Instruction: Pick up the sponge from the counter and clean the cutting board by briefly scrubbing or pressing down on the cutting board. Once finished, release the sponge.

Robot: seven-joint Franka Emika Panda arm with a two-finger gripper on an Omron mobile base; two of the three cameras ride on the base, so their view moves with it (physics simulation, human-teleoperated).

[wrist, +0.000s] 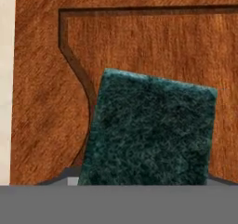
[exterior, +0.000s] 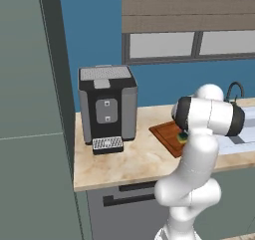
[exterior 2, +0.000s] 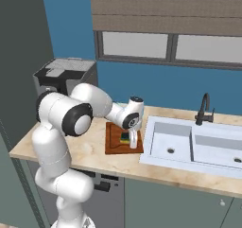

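One sponge [wrist: 148, 130], dark green scrub top, yellow body, sits on the cutting board [wrist: 42, 102] w/ the gripper [exterior 2: 127, 136] right over it; can't tell if the pincer is clenched or released. One board, reddish-brown, grooved, on the counter [exterior: 129, 162]. Right base view adds sink [exterior 2: 189, 149] & faucet [exterior 2: 204, 109]; left shows one coffee machine [exterior: 107, 107].

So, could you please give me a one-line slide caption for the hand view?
Hand view: the sponge, green scrub side up, over the grooved cutting board.
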